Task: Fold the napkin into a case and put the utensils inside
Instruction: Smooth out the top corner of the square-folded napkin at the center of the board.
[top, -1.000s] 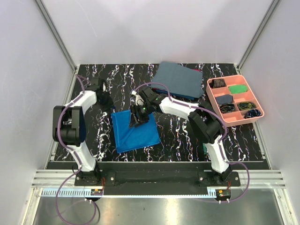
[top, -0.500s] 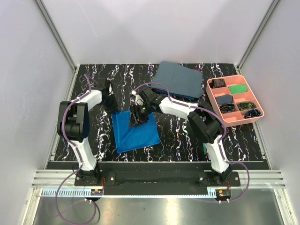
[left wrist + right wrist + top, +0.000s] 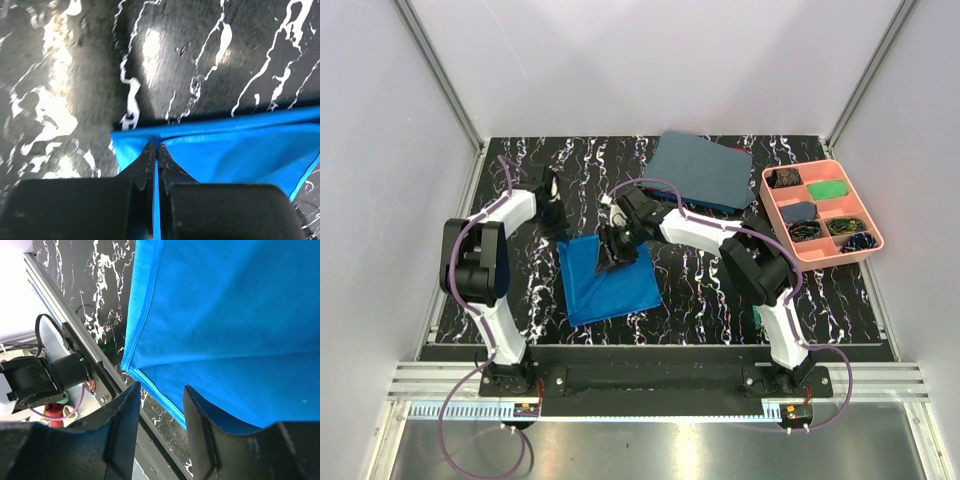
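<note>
The bright blue napkin (image 3: 608, 282) lies folded on the black marbled table, roughly square. My left gripper (image 3: 557, 213) is at its far left corner and, in the left wrist view (image 3: 156, 146), is shut on a thin layer of the napkin (image 3: 240, 150). My right gripper (image 3: 618, 252) is over the napkin's far edge. In the right wrist view it (image 3: 161, 387) is open, with the napkin (image 3: 225, 315) lying below the fingers and its hemmed edge crossing the gap. No case shows. I see no clear cutlery; a small green bit (image 3: 757, 318) shows beside the right arm.
A larger dull grey-blue cloth (image 3: 700, 170) lies at the back. A pink compartment tray (image 3: 876, 240) with small items stands at the right. The table's metal front rail and a cable (image 3: 55, 385) show under the right gripper.
My left gripper has hardly moved from the napkin's far left corner. The right gripper and the napkin have hardly moved.
</note>
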Robot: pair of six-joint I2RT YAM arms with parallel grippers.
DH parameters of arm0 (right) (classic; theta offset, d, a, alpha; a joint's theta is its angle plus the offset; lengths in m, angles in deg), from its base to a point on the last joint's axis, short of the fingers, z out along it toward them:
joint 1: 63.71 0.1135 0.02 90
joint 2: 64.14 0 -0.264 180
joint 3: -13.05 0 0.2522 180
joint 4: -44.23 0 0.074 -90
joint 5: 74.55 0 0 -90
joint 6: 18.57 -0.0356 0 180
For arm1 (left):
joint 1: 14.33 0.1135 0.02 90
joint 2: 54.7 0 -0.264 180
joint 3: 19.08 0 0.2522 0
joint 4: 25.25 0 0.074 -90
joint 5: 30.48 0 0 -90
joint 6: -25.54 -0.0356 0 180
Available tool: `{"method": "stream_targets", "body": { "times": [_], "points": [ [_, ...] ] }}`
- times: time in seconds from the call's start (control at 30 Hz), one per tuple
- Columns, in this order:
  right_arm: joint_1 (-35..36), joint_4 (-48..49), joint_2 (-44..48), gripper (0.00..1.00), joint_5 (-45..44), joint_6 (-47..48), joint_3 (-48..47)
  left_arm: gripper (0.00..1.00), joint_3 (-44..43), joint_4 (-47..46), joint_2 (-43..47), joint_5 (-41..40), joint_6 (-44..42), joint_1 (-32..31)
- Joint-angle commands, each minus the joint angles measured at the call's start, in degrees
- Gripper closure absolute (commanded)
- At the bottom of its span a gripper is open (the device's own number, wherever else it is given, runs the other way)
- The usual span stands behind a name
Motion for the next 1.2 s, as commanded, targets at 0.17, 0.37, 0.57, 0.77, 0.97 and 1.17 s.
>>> {"method": "stream_targets", "body": {
  "times": [0.17,0.37,0.57,0.77,0.97,1.17],
  "points": [
    [4.33,3.06,-1.39,0.53,0.09,-2.88,-2.32,1.00,-0.62,3.45,2.83,-4.03,-2.75,-0.08],
    [5.92,11.30,-2.97,0.59,3.95,-9.30,-1.18,1.00,-1.40,3.19,1.52,-6.23,-3.36,-0.08],
    [7.24,12.73,-4.46,0.62,5.27,-11.32,-1.53,1.00,-3.16,3.19,-0.86,-6.85,-3.89,0.09],
    [8.38,14.31,-5.52,0.64,6.06,-12.73,-1.18,1.00,-3.69,3.36,-1.65,-7.46,-4.07,0.88],
    [9.79,15.19,-8.33,0.67,7.12,-14.05,-2.84,1.00,-3.87,3.54,-1.74,-7.46,-4.59,1.94],
    [11.19,15.54,-10.61,0.69,7.73,-14.75,-4.60,1.00,-4.22,3.63,-2.27,-7.46,-4.42,2.03]
  ]
}}
